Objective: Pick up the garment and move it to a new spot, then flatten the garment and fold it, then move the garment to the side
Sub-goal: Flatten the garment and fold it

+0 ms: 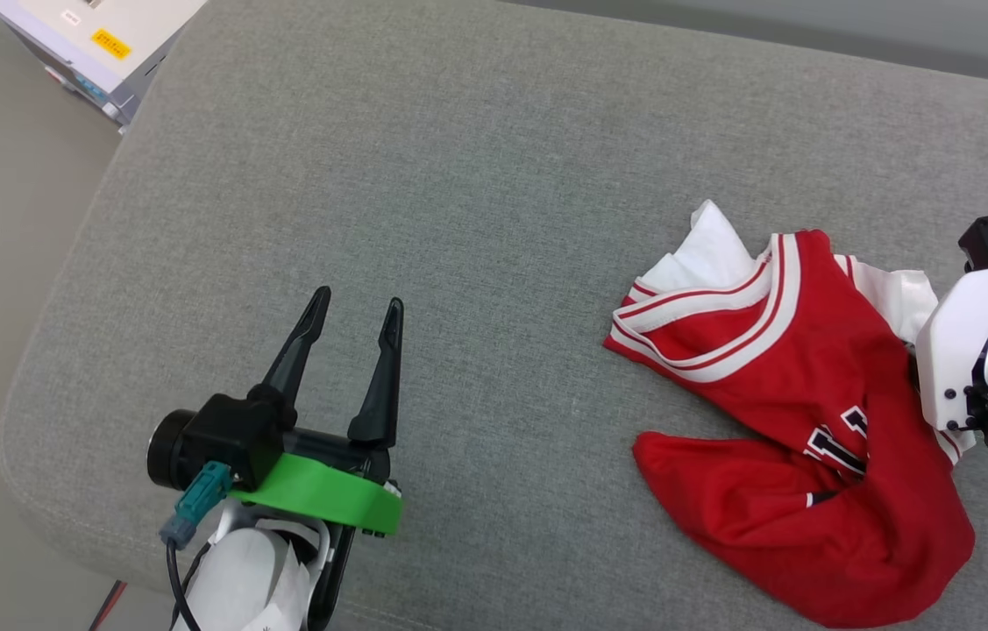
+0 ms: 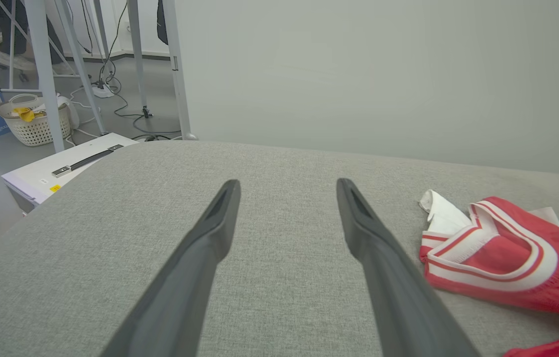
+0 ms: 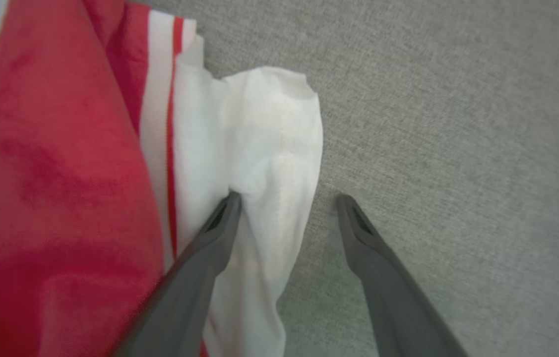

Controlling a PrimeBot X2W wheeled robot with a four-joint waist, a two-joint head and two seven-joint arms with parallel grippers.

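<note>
- The left gripper (image 1: 359,300) is hovering over the cushion (image 1: 458,175) at 7 o'clock in the head view. Its fingers are standing apart with nothing between them, pointing toward 12.
- The right gripper (image 3: 289,197) is working at 3 o'clock with its fingers spread wide. One fingertip is pressing into the white sleeve (image 3: 269,129); the other is sitting over bare cushion just beside it.
- The garment (image 1: 774,368) is lying crumpled on the cushion at 4 o'clock, well apart from the left gripper.
- A white box (image 1: 99,44) is standing off the cushion at 11 o'clock.
</note>
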